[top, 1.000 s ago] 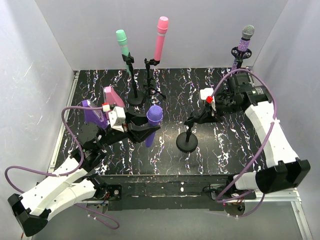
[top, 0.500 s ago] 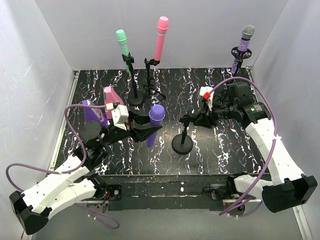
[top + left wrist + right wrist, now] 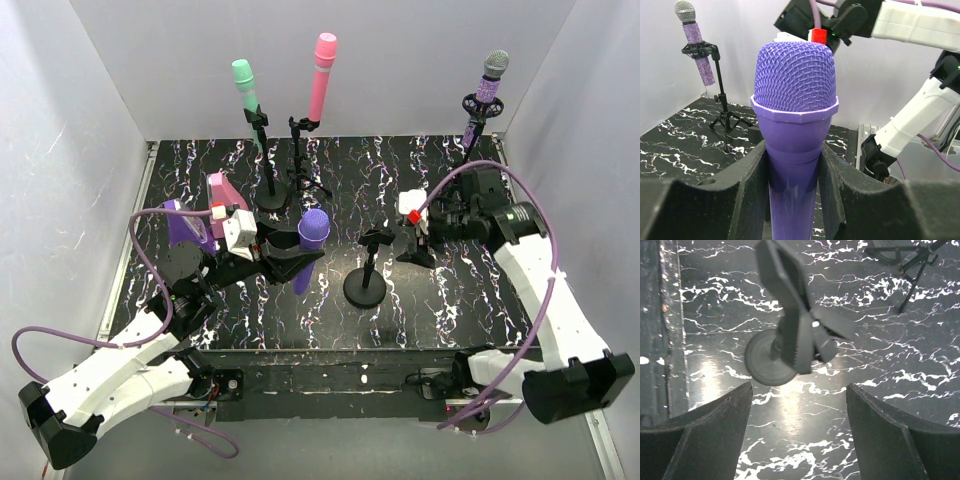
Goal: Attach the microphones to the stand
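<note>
Status: left gripper (image 3: 293,256) has its fingers closed partway around the body of the plain purple microphone (image 3: 310,238), gripping it just below the head; the mic is off the table (image 3: 450,300), head up and leaning a bit to the right. Left wrist view confirms it: both pads (image 3: 747,185) are pressed on the handle of that microphone (image 3: 794,85). Right gripper (image 3: 415,240) is spread wide and holds nothing; it sits just right of the empty stand (image 3: 367,268) without touching it. In the right wrist view the stand's clip (image 3: 795,330) and round base (image 3: 769,360) lie ahead of the fingers (image 3: 715,425), with bare table between them. The stand is mid-table, between the two grippers, close to the held mic. Mint green microphone (image 3: 243,80), pink microphone (image 3: 324,60) and glittery purple microphone (image 3: 490,85) are each clipped upright on stands along the back. Pink wedge (image 3: 222,190) and purple wedge (image 3: 180,222) are at the left, near the left arm.
</note>
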`<act>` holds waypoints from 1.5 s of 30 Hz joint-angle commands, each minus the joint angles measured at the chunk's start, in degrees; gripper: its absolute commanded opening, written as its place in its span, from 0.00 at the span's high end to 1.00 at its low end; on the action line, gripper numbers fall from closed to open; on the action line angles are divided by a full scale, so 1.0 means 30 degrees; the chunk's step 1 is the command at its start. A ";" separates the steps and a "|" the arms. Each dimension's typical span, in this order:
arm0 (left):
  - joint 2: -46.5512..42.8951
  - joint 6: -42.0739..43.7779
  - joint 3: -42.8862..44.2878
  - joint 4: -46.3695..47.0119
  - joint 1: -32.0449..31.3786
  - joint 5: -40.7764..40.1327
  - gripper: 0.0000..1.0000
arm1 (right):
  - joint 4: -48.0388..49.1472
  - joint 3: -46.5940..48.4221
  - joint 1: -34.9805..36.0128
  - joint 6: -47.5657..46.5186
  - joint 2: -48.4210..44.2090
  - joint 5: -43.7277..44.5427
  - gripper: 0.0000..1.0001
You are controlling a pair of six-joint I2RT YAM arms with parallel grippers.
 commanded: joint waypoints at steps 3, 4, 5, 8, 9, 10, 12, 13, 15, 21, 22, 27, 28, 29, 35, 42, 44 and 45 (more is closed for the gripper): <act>-0.0437 0.0013 0.0628 -0.0242 -0.0104 -0.0126 1.00 | -0.2789 0.3961 -0.0370 -0.5432 0.3275 -0.1008 0.17; -0.0496 0.0100 0.0657 -0.0389 -0.0076 -0.0155 1.00 | -0.3200 0.4517 -0.0370 -0.5725 0.3657 -0.1388 0.16; -0.0555 0.0159 0.0657 -0.0477 -0.0076 -0.0184 1.00 | -0.3814 0.5016 -0.0370 -0.6134 0.4038 -0.1943 0.16; -0.0526 0.0247 0.0599 -0.0537 -0.0076 -0.0185 1.00 | -0.5716 0.6247 -0.0312 -0.7248 0.5092 -0.3555 0.12; -0.0439 0.0247 0.0599 -0.0508 -0.0105 -0.0185 1.00 | -0.6565 0.6803 -0.0254 -0.7744 0.5560 -0.3792 0.12; -0.0409 0.0218 0.0599 -0.0507 -0.0076 -0.0185 1.00 | -0.8024 0.7446 -0.0166 -0.8329 0.6000 -0.3910 0.12; -0.0350 0.0189 0.0599 -0.0390 -0.0076 -0.0156 1.00 | -1.0284 0.8473 -0.0019 -0.9763 0.6879 -0.3941 0.11; -0.0350 0.0189 0.0541 -0.0361 -0.0076 -0.0155 1.00 | -1.1106 0.9000 0.0039 -1.0177 0.7261 -0.3912 0.11; -0.0321 0.0189 0.0570 -0.0302 -0.0105 -0.0155 1.00 | -1.1729 0.9414 0.0186 -1.0620 0.7819 -0.3795 0.10; -0.0233 0.0101 0.0599 -0.0244 -0.0104 -0.0126 1.00 | -1.2079 1.0118 0.0947 -1.0269 0.8873 -0.3151 0.09; -0.0262 0.0072 0.0628 -0.0244 -0.0076 -0.0155 1.00 | -1.2256 1.0206 0.1093 -1.0298 0.8992 -0.3092 0.09; -0.0321 0.0100 0.0628 -0.0360 -0.0076 -0.0126 1.00 | -1.2433 0.9564 0.1679 -1.0532 0.9081 -0.2653 0.09; -0.0292 0.0072 0.0628 -0.0361 -0.0105 -0.0126 1.00 | -1.2433 0.9504 0.1826 -1.0533 0.9081 -0.2536 0.09; -0.0263 0.0101 0.0657 -0.0361 -0.0076 -0.0126 1.00 | -1.2433 0.9416 0.1943 -1.0504 0.9052 -0.2418 0.10; -0.0233 -0.0104 0.0541 -0.0068 -0.0076 -0.0097 1.00 | -1.2462 0.9093 0.2471 -1.0387 0.8876 -0.2008 0.15; -0.0437 -0.0133 0.0423 -0.0155 -0.0076 -0.0096 1.00 | -1.2288 0.9415 0.2706 -0.8896 0.8613 -0.2504 0.32; -0.0613 -0.0162 0.0336 -0.0214 -0.0105 -0.0126 1.00 | -1.1529 0.9270 0.2706 -0.7463 0.8408 -0.2709 0.46; -0.0672 -0.0163 0.0277 -0.0243 -0.0076 -0.0155 1.00 | -1.1293 0.9037 0.2706 -0.6963 0.8175 -0.2797 0.54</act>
